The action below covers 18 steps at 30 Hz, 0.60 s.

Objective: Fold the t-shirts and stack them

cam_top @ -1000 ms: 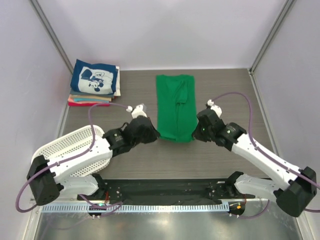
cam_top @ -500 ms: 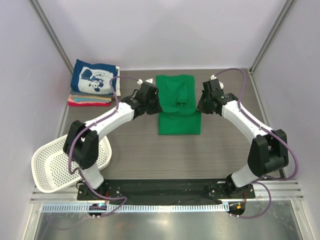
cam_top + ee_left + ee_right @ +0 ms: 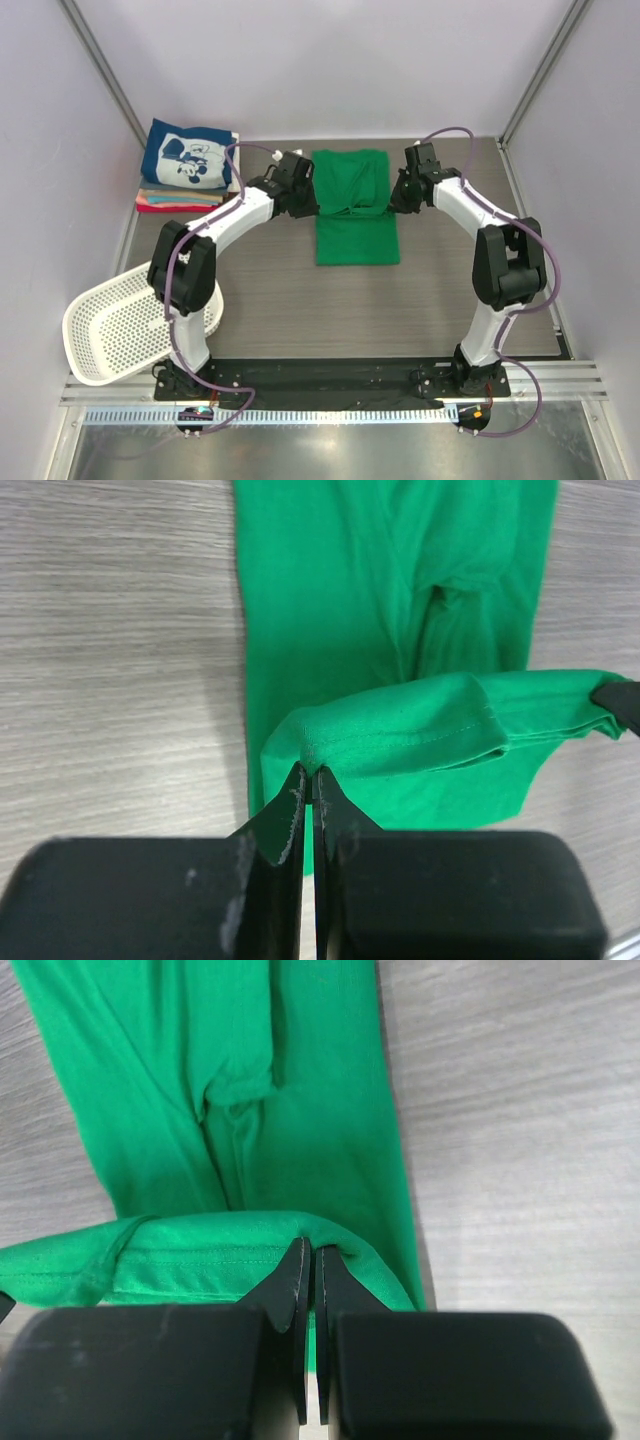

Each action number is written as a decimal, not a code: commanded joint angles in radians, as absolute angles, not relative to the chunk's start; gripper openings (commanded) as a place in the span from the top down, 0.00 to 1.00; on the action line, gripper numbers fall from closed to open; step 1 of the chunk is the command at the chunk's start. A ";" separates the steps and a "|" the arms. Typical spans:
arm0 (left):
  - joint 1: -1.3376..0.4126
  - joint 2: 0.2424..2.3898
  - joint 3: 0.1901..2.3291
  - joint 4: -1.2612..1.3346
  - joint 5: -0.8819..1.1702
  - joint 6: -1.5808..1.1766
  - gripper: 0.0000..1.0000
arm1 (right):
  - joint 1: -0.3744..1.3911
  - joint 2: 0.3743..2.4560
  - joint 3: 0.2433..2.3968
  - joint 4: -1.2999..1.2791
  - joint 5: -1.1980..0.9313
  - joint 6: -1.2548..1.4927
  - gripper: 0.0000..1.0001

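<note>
1. Left gripper (image 3: 308,772): we record it clenched on a raised corner of the green t-shirt (image 3: 390,590), with cloth pinched between its closed black fingers (image 3: 285,820), which are scuffed pale along the edges.

2. Right gripper (image 3: 308,1248): likewise clamped on the opposite corner of the same raised fold. The lifted band of cloth spans from one tool to the other.

3. Room: bare table (image 3: 300,300) lies outboard of each tool and back toward the bases. The rest of the shirt lies flat just ahead of and under the fingertips. Off the left gripper's outer side, near but apart, sits the folded stack (image 3: 180,198), with the navy tee (image 3: 188,160) on top. The enclosure walls (image 3: 330,70) rise beyond the tools.

4. Pose: both arms are stretched far forward from their bases, elbows bowed outward and wrists turned in toward the shirt between them.

5. Materials: soft plain knit with a stitched hem (the seam line shows in both wrist views), a wood-grain tabletop, and a white perforated basket (image 3: 120,325) back beside the left arm's base.
</note>
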<state>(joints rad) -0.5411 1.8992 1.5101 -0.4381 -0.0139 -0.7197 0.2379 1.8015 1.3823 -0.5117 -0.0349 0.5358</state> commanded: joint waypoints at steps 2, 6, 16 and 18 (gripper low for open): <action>-0.515 1.930 1.563 -0.474 -0.006 -0.693 1.00 | 0.209 1.856 1.475 -0.477 -0.086 0.514 0.99; -0.499 1.983 1.592 -0.483 -0.006 -0.693 0.98 | 0.196 1.933 1.537 -0.480 -0.109 0.508 0.99; -0.402 2.367 2.339 -0.822 0.115 -0.618 0.44 | 0.123 2.246 2.084 -0.710 -0.166 0.511 0.40; -0.403 2.392 2.433 -0.922 0.110 -0.592 0.41 | 0.126 2.183 2.048 -0.700 -0.161 0.505 0.40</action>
<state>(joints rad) -0.4126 2.4172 2.2810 -0.7311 0.0742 -0.6487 0.1322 2.2700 1.9987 -0.6144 -0.1467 0.5167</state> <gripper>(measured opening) 0.578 0.600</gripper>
